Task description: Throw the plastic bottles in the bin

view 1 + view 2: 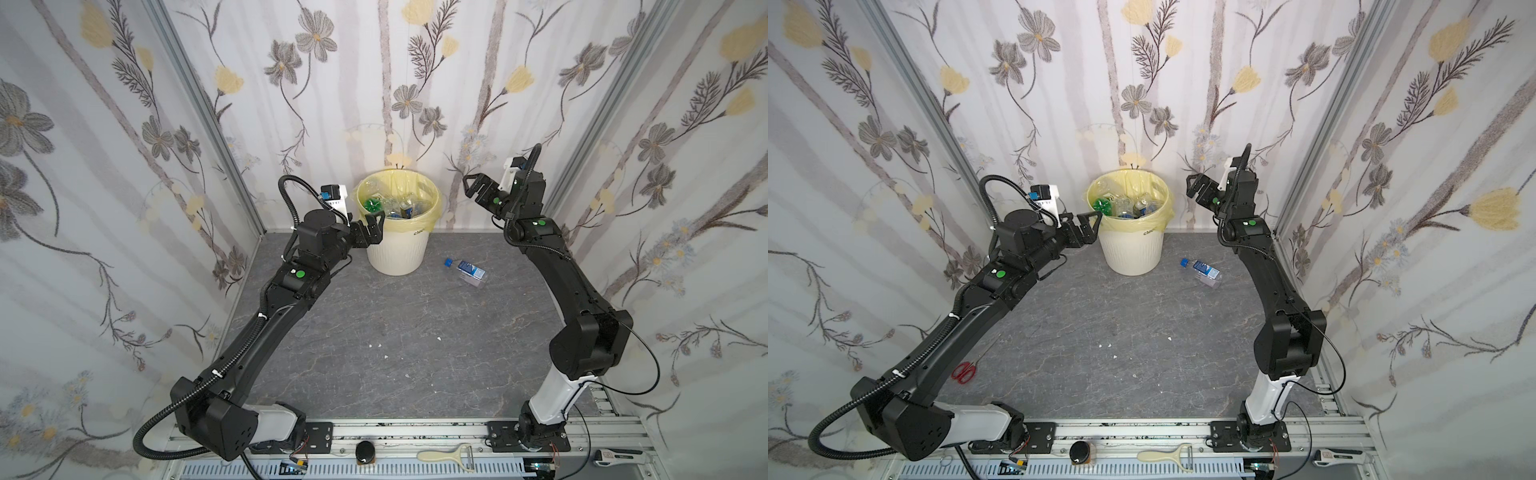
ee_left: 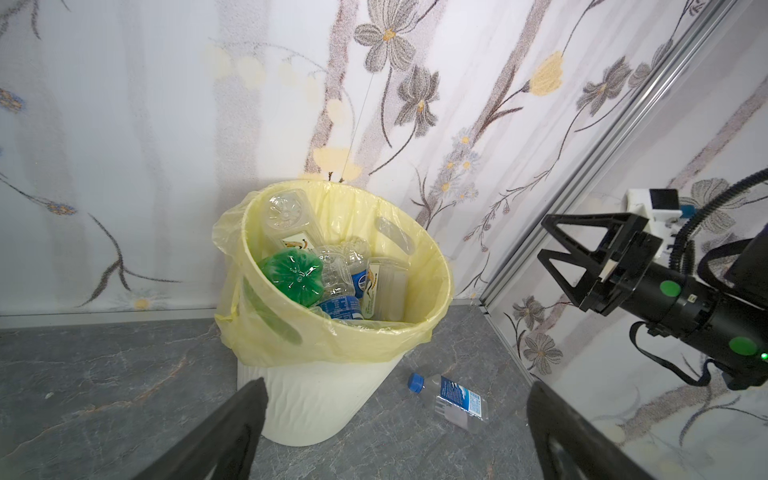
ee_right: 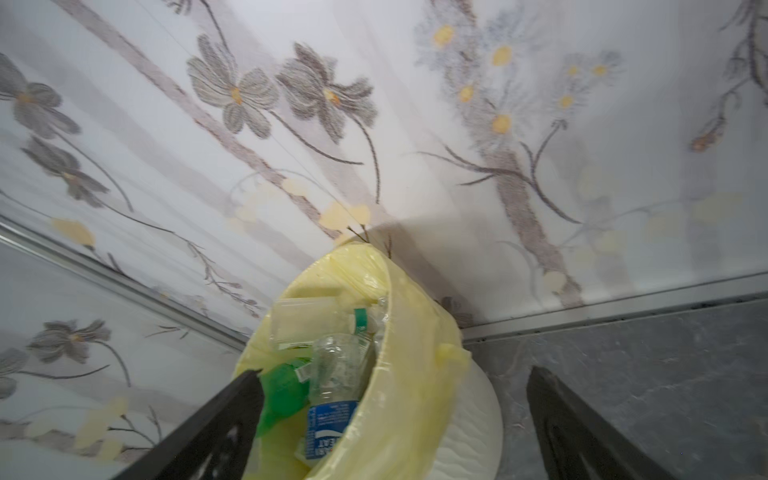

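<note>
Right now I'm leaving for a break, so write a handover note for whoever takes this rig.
Left gripper: jaws open, empty, beside the bin at rim height.
Right gripper: jaws open, empty, raised on the bin's other side.
Done: several bottles lie inside the bin.
Left: one blue-capped bottle lies on its side on the table, right of the bin in both top views; it needs binning.

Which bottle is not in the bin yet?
The clear bottle with the blue cap and blue label, lying on its side on the table beside the bin. All the other bottles are inside it.
</note>
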### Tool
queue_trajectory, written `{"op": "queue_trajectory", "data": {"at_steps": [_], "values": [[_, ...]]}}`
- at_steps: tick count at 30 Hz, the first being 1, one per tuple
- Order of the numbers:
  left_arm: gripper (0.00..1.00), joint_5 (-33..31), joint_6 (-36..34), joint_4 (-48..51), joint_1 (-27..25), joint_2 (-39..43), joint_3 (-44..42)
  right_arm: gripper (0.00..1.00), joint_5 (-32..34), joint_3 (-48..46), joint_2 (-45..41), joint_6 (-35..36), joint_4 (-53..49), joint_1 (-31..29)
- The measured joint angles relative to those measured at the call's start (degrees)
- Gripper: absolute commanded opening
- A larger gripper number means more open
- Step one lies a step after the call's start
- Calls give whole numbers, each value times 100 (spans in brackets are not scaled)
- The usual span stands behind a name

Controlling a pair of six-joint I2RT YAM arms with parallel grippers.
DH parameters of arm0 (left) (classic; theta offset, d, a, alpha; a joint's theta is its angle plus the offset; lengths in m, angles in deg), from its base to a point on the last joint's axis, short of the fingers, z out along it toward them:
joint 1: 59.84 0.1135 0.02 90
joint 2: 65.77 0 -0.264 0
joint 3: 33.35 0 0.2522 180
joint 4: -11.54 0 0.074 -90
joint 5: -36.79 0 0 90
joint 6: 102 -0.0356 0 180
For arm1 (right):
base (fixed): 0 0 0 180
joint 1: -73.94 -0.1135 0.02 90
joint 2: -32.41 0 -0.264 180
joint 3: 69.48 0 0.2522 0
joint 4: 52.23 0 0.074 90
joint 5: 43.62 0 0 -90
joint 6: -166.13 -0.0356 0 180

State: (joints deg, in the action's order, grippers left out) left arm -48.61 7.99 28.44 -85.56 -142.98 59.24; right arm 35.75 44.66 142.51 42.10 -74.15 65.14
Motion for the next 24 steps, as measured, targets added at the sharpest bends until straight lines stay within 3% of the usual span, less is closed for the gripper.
{"op": "queue_trajectory", "data": {"at_steps": [6, 15, 24], "values": [[100, 160, 273, -44, -116, -175, -284, 100, 461, -776, 17, 787, -872, 155], [100, 409, 726, -431, -612, -461, -1014, 100, 1176, -892, 505, 1862, -1923, 133], [100, 568, 940, -769, -1071, -964, -1143, 99, 2046, -741, 1158, 2752, -2505, -20]]}}
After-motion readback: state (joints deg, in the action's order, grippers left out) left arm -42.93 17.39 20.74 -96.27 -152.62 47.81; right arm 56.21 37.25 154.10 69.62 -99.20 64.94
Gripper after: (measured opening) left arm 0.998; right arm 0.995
